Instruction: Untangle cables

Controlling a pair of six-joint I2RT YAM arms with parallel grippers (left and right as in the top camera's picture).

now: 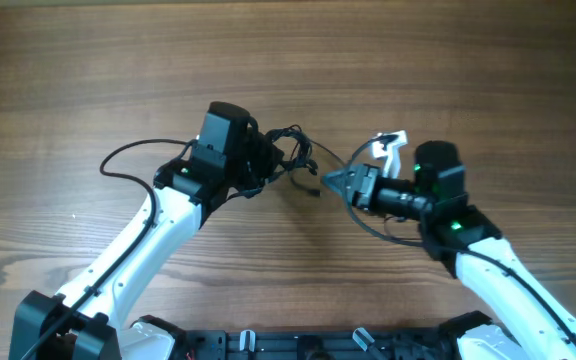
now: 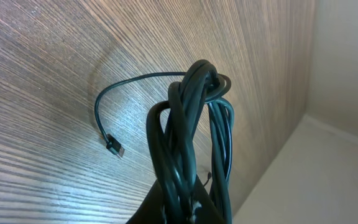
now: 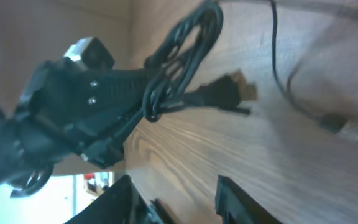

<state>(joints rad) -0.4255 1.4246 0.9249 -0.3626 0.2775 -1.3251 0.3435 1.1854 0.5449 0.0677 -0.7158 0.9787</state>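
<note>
Clearly we are mid-separation: our left pincer (image 1: 266,162) is clamped tight on the knotted cables (image 1: 292,150) at the centre of the overhead frame. Our right pincer (image 1: 334,182), just right of them, stands parted and empty. Next it must catch 1 loose strand (image 2: 129,81) and draw it clear across the surface (image 1: 88,60).

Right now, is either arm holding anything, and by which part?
The left gripper is shut on the cables, pinching the bottom of the knotted bunch of loops. The right gripper is open and holds nothing.
</note>
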